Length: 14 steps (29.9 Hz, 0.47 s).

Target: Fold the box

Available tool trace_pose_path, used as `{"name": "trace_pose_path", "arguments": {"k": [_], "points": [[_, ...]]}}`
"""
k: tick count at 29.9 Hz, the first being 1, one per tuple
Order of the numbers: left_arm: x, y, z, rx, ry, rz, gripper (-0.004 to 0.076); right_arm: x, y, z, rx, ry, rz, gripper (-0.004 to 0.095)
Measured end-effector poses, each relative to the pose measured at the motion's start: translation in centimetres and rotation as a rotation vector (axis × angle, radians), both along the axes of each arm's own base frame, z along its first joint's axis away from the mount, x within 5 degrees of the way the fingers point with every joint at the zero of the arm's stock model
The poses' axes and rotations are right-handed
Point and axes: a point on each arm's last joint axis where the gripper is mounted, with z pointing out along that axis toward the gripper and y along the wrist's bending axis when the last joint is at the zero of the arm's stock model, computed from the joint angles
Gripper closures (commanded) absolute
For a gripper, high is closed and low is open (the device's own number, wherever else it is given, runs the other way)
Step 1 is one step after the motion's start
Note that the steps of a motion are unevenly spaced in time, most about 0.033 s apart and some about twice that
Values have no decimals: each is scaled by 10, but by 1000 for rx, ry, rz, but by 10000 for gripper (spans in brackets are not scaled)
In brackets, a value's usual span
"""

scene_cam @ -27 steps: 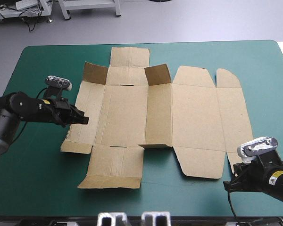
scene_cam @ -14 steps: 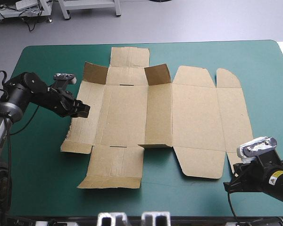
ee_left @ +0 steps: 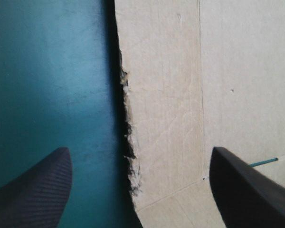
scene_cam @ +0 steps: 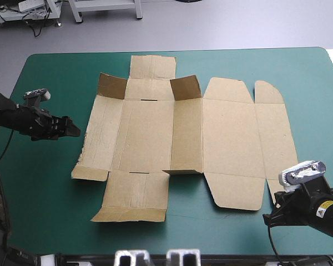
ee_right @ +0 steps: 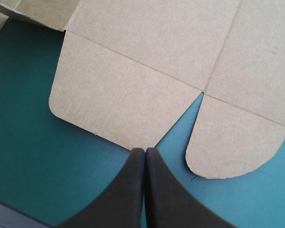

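One box (scene_cam: 177,138), a cut sheet of brown board, lies spread flat on the teal-green cover (scene_cam: 44,210) between the two claws, its panels showing only bare board. Two small flaps (scene_cam: 112,86) stand raised along its far side; the other flaps lie flat.

The left claw (scene_cam: 72,130) is released, its two black fingers (ee_left: 38,185) standing wide apart. It points at the box's near side edge, just short of it and not touching. The right claw (scene_cam: 269,217) is clenched on nothing, its fingers meeting in one point, just beside the sheet's near corner.

The left wrist view shows that the edge (ee_left: 129,142) ahead of the left claw (ee_left: 138,152) is torn and ragged, with a crease running beside it. Only the right wrist view shows two rounded flaps (ee_right: 114,95) ahead of the right claw (ee_right: 145,149), a teal-green notch between them narrowing away from its tip. Only the high view shows both claws at once, well apart.
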Motion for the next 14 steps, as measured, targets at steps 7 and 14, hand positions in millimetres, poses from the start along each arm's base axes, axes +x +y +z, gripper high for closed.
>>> {"name": "trace_pose_path", "arguments": {"k": [7,14], "points": [[16,15,-32,-79,48,6,150,0,0,0,0,0,1,926],[27,17,-63,-107,120,-18,150,0,0,0,-1,0,1,926]]}}
